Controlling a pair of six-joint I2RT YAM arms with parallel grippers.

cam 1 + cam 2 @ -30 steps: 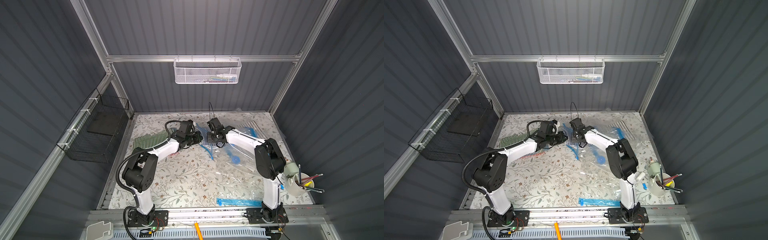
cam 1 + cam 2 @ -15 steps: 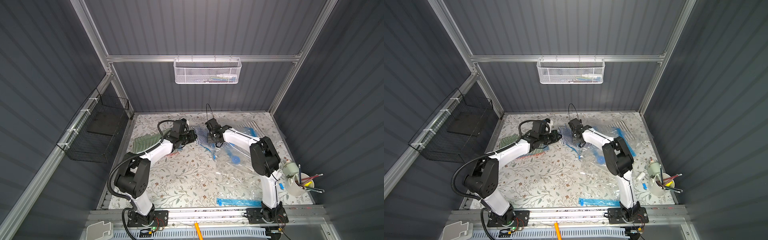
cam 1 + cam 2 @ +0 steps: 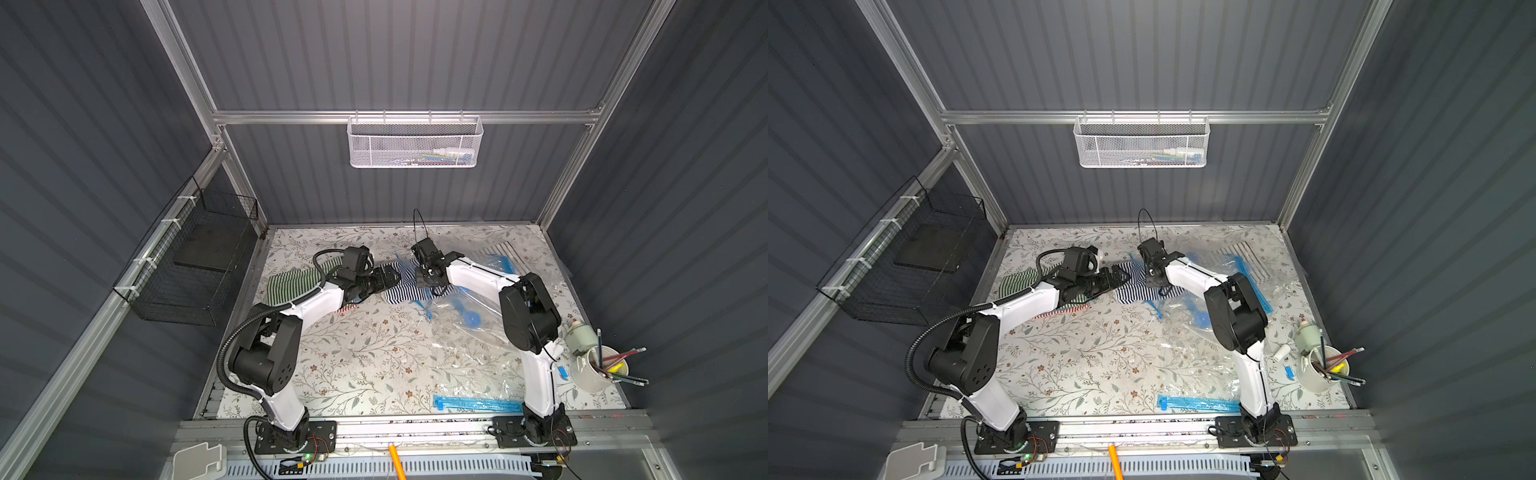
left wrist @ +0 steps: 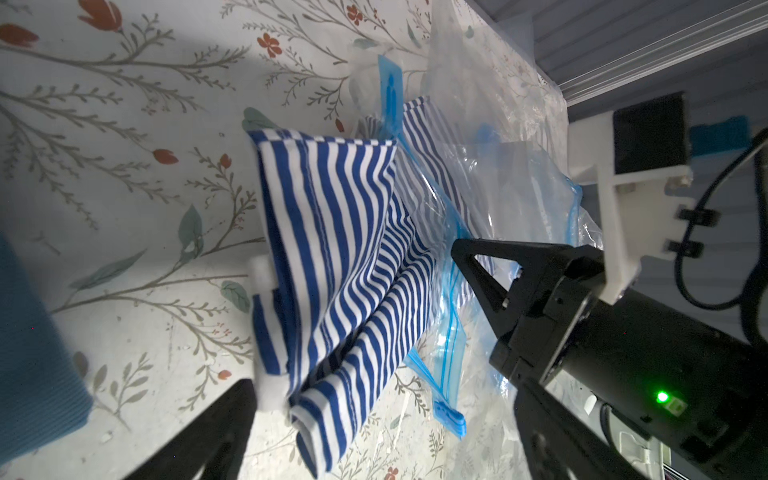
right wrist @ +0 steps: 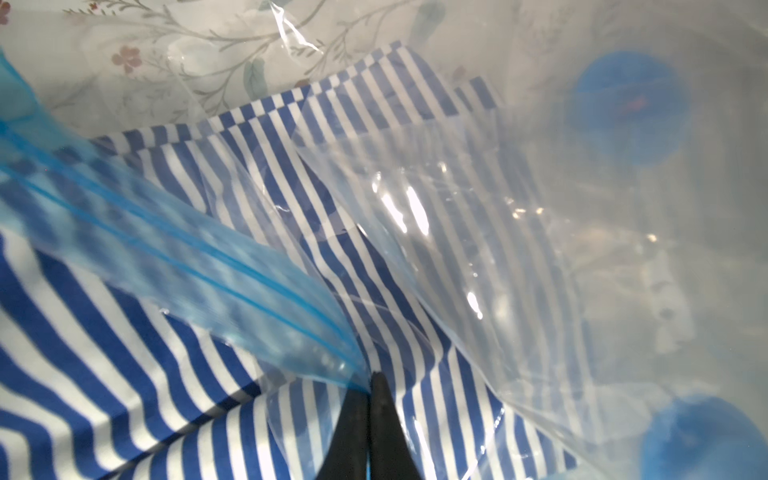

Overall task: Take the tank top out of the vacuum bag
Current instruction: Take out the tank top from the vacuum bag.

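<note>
We find the blue-and-white striped tank top (image 3: 405, 291) (image 3: 1136, 293) lying on the floral table cover (image 3: 365, 353) toward the back, between the tips of the two arms. In the left wrist view the tank top (image 4: 340, 249) is bunched in loose folds. Most of it is out on the cover, while its far end runs past the blue zip strip and under the clear film of the vacuum bag (image 4: 511, 174). The left gripper (image 3: 392, 277) (image 3: 1123, 276) (image 4: 382, 386) is spread wide, with a black finger (image 4: 208, 432) on either side of the nearest fold, and we cannot tell whether it touches the cloth. The right gripper (image 3: 420, 284) (image 3: 1152, 284) (image 5: 370, 384) is pinched together, its two tips meeting on the bag's blue zip edge, just beside the tank top where it passes through the bag's mouth. In the right wrist view the stripes (image 5: 104, 374) lie directly below those tips, partly bare and partly under the film (image 5: 498, 257). In both top views the rest of the bag (image 3: 478, 299) (image 3: 1192, 311) spreads away from the garment beneath the right arm.
</note>
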